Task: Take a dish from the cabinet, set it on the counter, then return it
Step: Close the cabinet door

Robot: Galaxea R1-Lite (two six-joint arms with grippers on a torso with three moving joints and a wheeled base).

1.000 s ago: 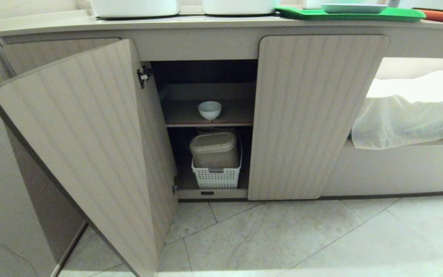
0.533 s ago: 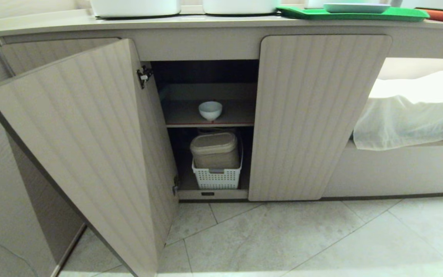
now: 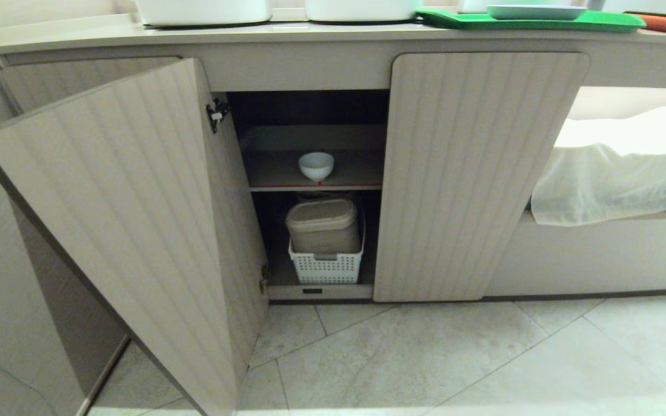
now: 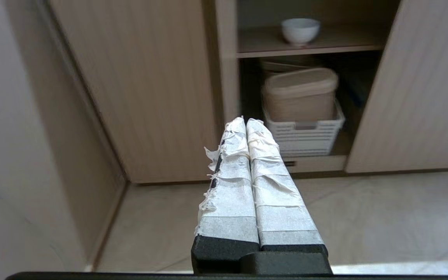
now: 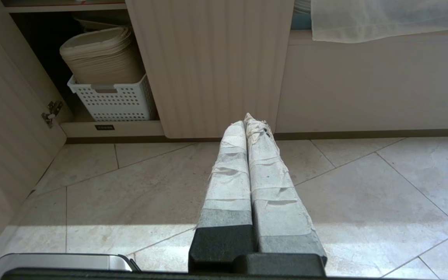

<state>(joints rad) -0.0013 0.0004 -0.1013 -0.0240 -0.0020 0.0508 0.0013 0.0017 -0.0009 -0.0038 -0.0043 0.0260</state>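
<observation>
Head view: dish (image 3: 315,166) mid shelf (image 3: 275,173) in cabinet (image 3: 486,173).
Label (image 3: 311,290): unreadable.
Left gripper (image 4: 245,123): clenched, empty.
Right gripper (image 5: 247,121): clenched, empty.

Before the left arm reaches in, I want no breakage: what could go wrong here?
The bowl sits back on the shelf between the open door and the closed door; the arm could clip either. The left gripper is shut and must open first, or it may knock the glossy bowl off.

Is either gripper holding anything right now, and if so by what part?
Nothing is held. The left gripper and right gripper are both shut on nothing; the dish sits untouched on the cabinet shelf.
</observation>
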